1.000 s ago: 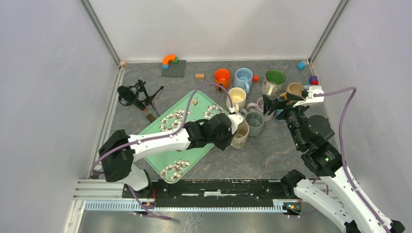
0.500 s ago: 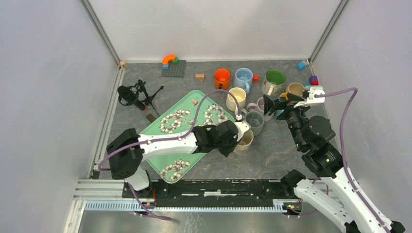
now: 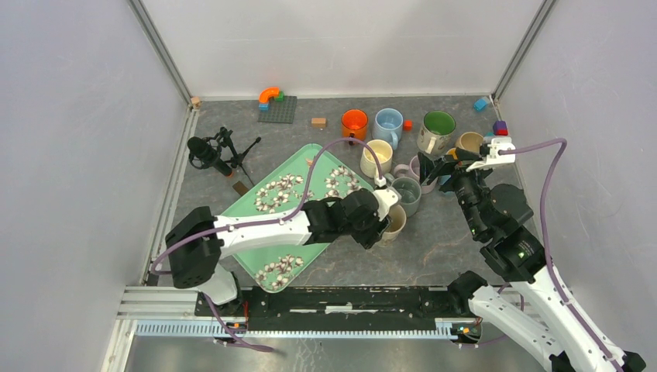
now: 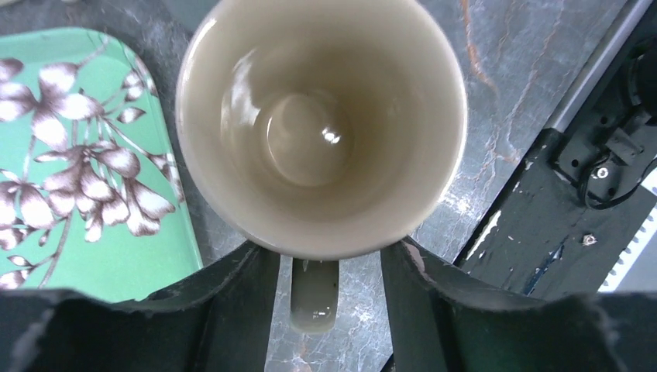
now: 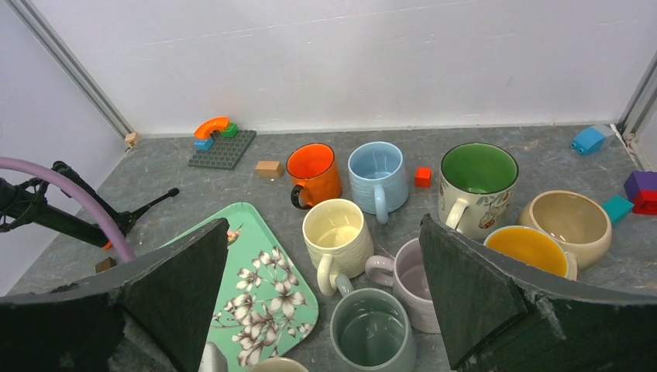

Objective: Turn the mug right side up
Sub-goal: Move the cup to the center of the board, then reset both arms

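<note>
Low in the left wrist view, the left gripper (image 4: pixel 329 260) is unclenched. Its dark fingers (image 4: pixel 232 310) stand on either side of the handle (image 4: pixel 314 302) of the beige mug (image 4: pixel 321 132), and a sliver of grey table (image 4: pixel 496 155) shows between the handle and each finger, so nothing is pinched. The handle is the obvious hold for rolling a mug over, which probably explains why the fingers straddle it.

The camera looks straight down the mug's mouth to its glazed bottom, so the mug appears to stand mouth up on the table. The fingertips sit right at the rim's lower edge, and the green flowered tray (image 4: pixel 101 271) lies just to its left. By this showing the turn looks done, and what remains is a clean retreat without catching the handle.

In the top view the mug sits a little right of centre. It is just below a grey-green mug (image 3: pixel 407 194); whether the two touch cannot be told.

Farther up and to the right, the right gripper (image 5: pixel 324 223) is spread wide and empty above the cluster of upright mugs. A cream mug (image 5: pixel 337 229) and a lilac mug (image 5: pixel 414 283) lie beneath it. It is well apart from the beige mug, seemingly parked out of the way.
</note>
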`<control>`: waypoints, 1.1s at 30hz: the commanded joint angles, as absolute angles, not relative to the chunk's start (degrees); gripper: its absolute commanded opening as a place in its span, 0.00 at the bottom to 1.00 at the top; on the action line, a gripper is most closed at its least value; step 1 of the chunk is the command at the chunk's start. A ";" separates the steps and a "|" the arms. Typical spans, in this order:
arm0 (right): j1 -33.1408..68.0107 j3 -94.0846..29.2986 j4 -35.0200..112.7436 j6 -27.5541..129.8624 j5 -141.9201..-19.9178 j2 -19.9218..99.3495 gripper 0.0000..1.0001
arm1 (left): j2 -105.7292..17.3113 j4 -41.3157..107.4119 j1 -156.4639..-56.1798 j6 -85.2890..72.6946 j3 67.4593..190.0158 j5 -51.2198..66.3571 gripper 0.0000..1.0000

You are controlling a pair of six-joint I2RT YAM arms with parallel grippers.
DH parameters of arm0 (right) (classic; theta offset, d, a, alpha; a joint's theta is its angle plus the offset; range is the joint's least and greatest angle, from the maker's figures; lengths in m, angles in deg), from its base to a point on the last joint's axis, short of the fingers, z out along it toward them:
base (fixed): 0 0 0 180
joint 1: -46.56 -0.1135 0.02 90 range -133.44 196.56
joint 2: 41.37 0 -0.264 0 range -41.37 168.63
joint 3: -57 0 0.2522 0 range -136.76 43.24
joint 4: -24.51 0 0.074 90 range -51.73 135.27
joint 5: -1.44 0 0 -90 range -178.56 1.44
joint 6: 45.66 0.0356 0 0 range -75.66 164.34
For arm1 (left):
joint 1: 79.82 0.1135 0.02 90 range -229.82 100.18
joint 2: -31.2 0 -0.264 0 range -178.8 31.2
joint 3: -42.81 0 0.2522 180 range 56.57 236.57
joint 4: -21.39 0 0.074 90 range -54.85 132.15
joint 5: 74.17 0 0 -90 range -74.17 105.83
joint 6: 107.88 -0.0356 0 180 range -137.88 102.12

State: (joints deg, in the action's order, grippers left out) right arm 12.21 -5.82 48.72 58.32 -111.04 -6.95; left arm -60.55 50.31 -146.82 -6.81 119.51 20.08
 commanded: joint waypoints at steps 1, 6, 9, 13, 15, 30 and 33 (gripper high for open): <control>12.38 -6.70 47.85 57.09 -110.73 -6.98 0.98 | -55.78 45.65 -147.07 -5.14 120.99 20.46 0.61; 12.41 -6.85 47.98 56.85 -110.30 -7.02 0.98 | -51.59 47.58 -147.01 -3.85 120.79 21.72 0.99; 12.38 -7.25 48.50 56.32 -109.86 -6.51 0.98 | -48.45 49.86 -146.78 -2.54 121.29 23.59 1.00; 12.44 -7.34 48.80 55.89 -109.29 -5.46 0.98 | -44.72 53.79 -145.56 -0.67 122.51 25.81 1.00; 12.41 -7.30 48.65 56.05 -108.55 -4.52 0.98 | -42.76 55.93 -143.96 0.63 123.14 25.83 1.00; 12.43 -5.39 44.33 60.00 -99.45 5.31 0.98 | -33.77 68.14 -128.00 7.08 125.91 29.89 1.00; 12.40 -5.40 43.25 60.00 -98.10 6.48 0.98 | -32.96 68.19 -126.07 7.83 125.87 29.32 1.00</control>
State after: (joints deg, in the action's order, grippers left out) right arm 12.19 -5.34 47.89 59.37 -100.96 5.88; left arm -34.78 67.05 -128.01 3.79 123.81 28.28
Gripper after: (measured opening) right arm 0.982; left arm 0.994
